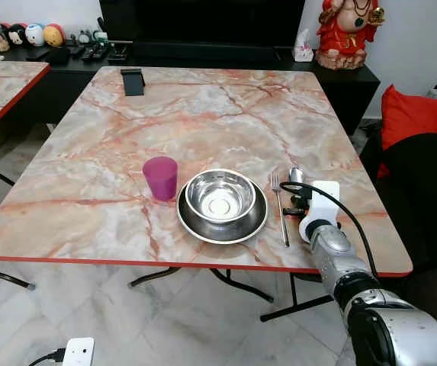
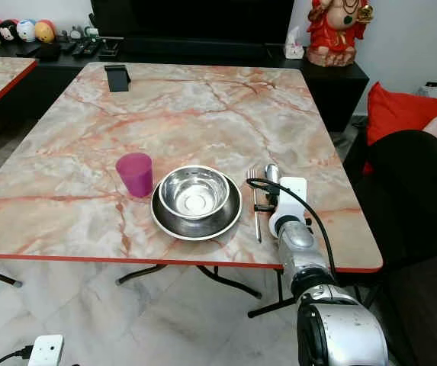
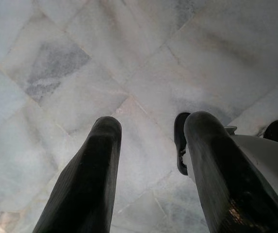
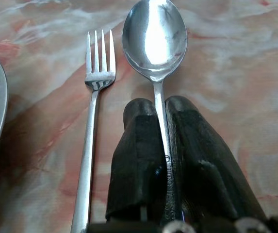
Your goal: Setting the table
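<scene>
1. A marble-patterned table (image 1: 203,114) with a red edge is seen.
2. A spoon (image 4: 154,43) is clamped between the fingers of the right gripper (image 4: 160,109), its bowl just above the table.
3. A fork (image 4: 94,121) is laid just beside the gripper.
4. A steel plate (image 1: 195,221) carrying a bowl (image 1: 220,196) is placed beyond the fork.
5. A purple cup (image 1: 161,177) is set further from the gripper, next to the plate.
6. A black stand (image 1: 132,81) is placed well apart, at the far edge.

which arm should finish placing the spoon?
Right. The right gripper is clamped on the spoon handle, beside the fork on the table. The left gripper hangs over floor tiles.
</scene>
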